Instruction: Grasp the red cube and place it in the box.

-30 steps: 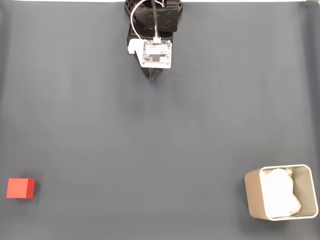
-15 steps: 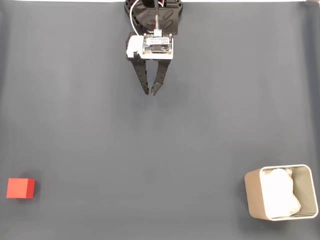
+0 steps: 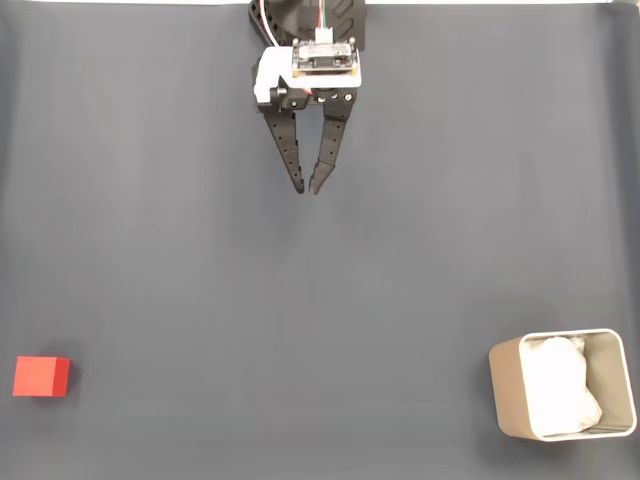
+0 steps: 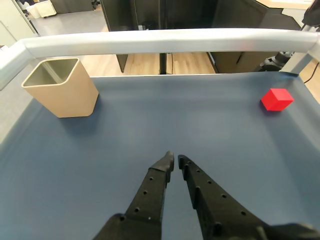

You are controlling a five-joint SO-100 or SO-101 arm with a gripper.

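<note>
The red cube (image 3: 41, 377) sits alone at the bottom left of the dark mat in the fixed view; in the wrist view the red cube (image 4: 276, 99) lies far off to the right. The beige box (image 3: 507, 390) stands at the bottom right with crumpled white paper inside; in the wrist view the box (image 4: 62, 95) is at the far left. My gripper (image 3: 306, 188) hangs near the top middle, far from both, its black fingers nearly touching at the tips and holding nothing. In the wrist view the gripper (image 4: 175, 159) points at bare mat between cube and box.
The arm's base (image 3: 305, 20) sits at the top edge of the mat. A pale raised rail (image 4: 160, 39) borders the mat's far side in the wrist view, with dark furniture and wooden floor behind it. Open mat lies between gripper, cube and box.
The gripper has swung out from a folded pose, so its fingers now stretch further down the fixed view. Cube and box have not moved.
</note>
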